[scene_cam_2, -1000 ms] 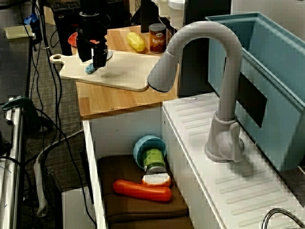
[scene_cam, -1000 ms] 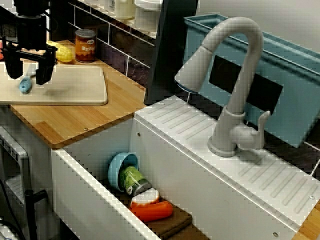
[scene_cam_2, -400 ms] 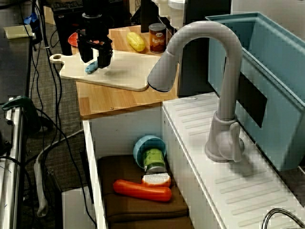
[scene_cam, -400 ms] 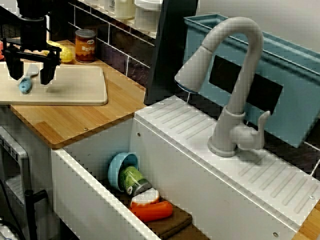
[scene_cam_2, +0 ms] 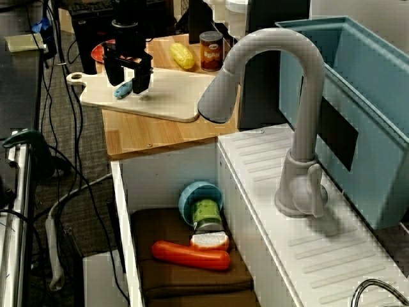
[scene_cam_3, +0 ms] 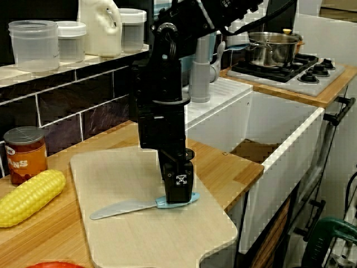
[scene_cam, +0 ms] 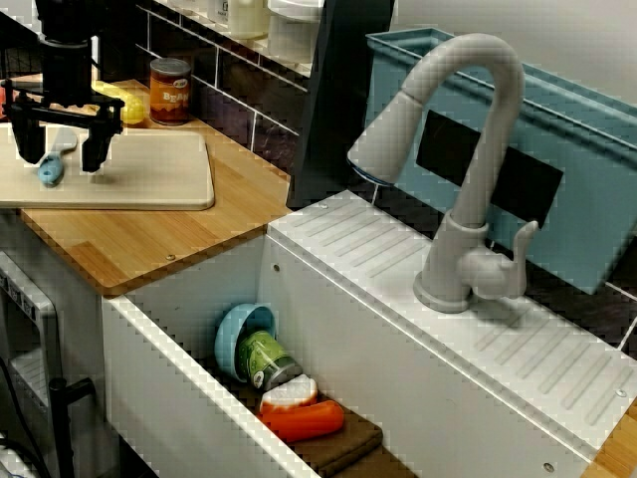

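Sink-side view gives me the clearest look at the claw: its two fingers are spread wide and point straight down over the board, with nothing held between them. A spatula lies flat on the board, towards the end that carries the board's hanging hole, and the claw straddles it. From the view along the sink I see the blue end of the spatula poking out below the gap between the fingers. Looking from the counter end, one finger stands right in front of that blue end while the pale blade runs out across the board towards the corn; I cannot tell whether the fingertip touches the spatula or hangs just above it. Corn lies just off the board's back edge, and a can stands behind it by the tiles. Well away from the board, past the counter's end, sit the sink and the tap.
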Controlling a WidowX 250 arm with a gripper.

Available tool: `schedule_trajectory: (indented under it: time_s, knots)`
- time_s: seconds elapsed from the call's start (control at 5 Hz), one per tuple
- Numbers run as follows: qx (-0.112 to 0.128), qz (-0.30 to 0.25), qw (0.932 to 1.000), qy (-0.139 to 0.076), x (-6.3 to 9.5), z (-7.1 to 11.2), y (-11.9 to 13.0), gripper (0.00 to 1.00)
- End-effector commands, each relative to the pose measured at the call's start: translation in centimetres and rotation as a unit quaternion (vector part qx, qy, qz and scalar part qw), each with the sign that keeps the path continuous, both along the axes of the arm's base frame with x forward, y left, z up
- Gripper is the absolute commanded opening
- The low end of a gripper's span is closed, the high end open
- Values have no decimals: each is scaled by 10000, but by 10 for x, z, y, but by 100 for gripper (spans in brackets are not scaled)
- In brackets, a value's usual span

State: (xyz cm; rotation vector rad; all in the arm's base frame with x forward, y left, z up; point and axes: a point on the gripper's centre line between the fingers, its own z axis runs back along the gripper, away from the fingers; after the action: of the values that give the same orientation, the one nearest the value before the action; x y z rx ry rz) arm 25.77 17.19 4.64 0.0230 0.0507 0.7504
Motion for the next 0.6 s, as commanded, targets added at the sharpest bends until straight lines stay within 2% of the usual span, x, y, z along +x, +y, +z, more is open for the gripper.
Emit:
schedule_trajectory:
  time_s: [0.0,0.4]
  knots:
    - [59,-33,9997,-225,-4,18,11,100]
    - [50,-178,9997,-144,-3,17,12,100]
